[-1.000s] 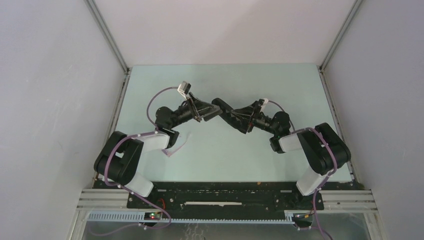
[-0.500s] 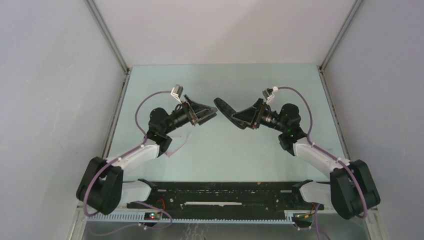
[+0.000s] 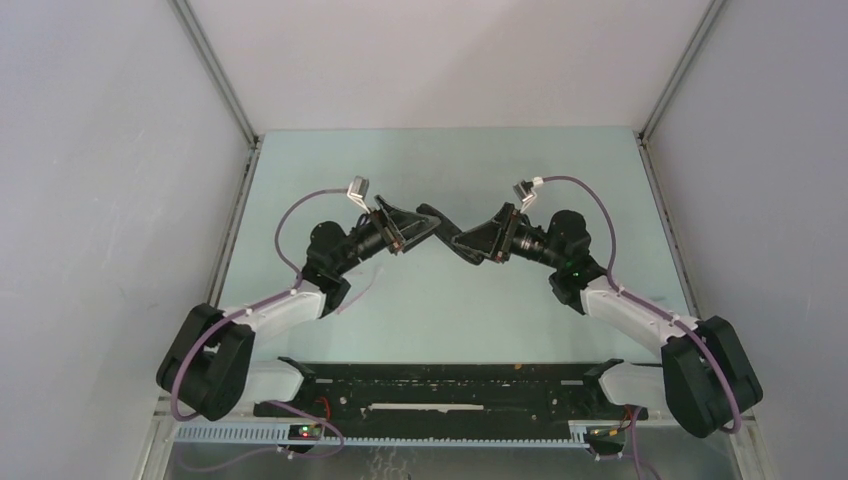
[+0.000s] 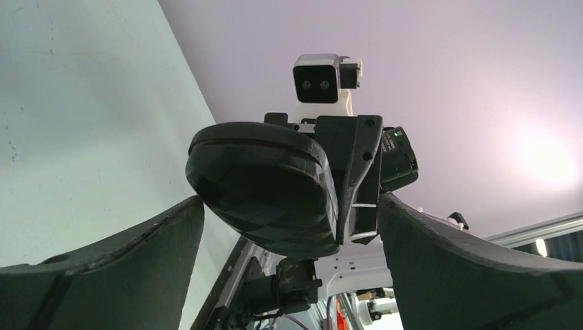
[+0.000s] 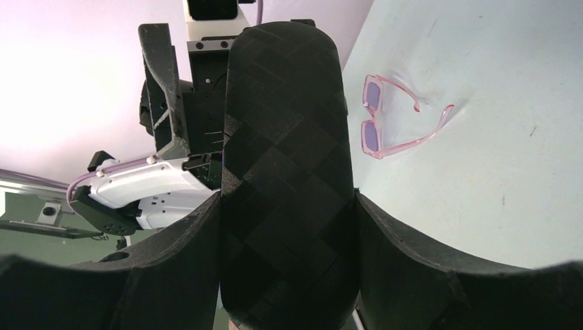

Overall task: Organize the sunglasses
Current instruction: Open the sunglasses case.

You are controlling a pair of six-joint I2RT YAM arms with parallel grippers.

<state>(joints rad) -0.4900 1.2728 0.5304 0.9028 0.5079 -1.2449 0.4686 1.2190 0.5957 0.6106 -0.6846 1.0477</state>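
Note:
My right gripper (image 3: 468,240) is shut on a black oblong case (image 3: 438,217) and holds it above the table's middle. The right wrist view shows the case (image 5: 282,130) squeezed between both fingers of that gripper (image 5: 287,227). My left gripper (image 3: 424,229) is open and faces the case's free end. In the left wrist view that end (image 4: 261,185) sits between the spread fingers of the left gripper (image 4: 290,206); I cannot tell if it touches them. The pink-framed sunglasses (image 5: 395,117), arms unfolded, lie on the table beside the left arm (image 3: 362,287).
Pale green table top (image 3: 500,160) with grey walls on three sides. A black rail with the arm bases (image 3: 450,385) runs along the near edge. The left arm's forearm (image 3: 280,310) is raised next to the sunglasses.
Half a second ago the two grippers were apart. They have since closed in on each other, and the case's free end now reaches the left gripper's open fingers. The sunglasses have not moved.

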